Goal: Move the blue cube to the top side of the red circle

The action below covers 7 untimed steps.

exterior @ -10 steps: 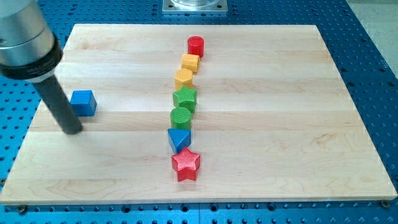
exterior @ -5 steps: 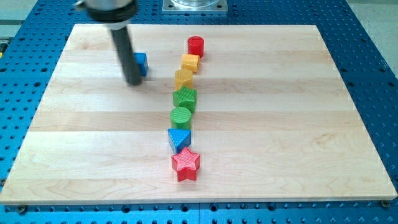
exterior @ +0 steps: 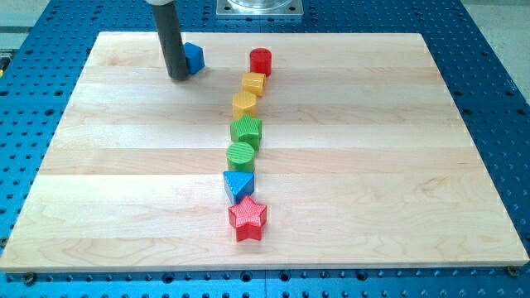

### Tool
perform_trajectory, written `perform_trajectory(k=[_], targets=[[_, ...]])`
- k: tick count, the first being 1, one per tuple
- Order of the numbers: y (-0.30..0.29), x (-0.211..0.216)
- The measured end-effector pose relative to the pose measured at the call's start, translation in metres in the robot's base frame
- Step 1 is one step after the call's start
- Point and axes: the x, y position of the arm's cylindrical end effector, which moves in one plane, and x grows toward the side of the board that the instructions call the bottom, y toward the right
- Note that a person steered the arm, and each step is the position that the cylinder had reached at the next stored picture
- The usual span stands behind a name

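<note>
The blue cube (exterior: 193,57) sits near the board's top, left of the red circle (exterior: 261,60) with a gap between them. My tip (exterior: 178,76) touches the board at the cube's lower left side, and the dark rod hides the cube's left part. The red circle is a short red cylinder at the top of a column of blocks.
Below the red circle a column runs down the board: an orange cube (exterior: 253,83), an orange block (exterior: 244,104), a green star (exterior: 246,130), a green cylinder (exterior: 241,155), a blue triangle (exterior: 238,185), a red star (exterior: 247,218). The wooden board (exterior: 99,207) lies on a blue perforated table.
The blue cube has been pushed from the board's left middle up and to the right, toward the top. My tip moved with it, staying at its lower left.
</note>
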Motion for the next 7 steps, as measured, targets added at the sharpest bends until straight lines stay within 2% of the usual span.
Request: perform_trajectory(k=[1,2,3,4,6,7], targets=[[-0.008,-0.008],[0.045,-0.026],[0.036,-0.042],[-0.002,-0.048],[0.063,-0.050],[0.042,-0.070]])
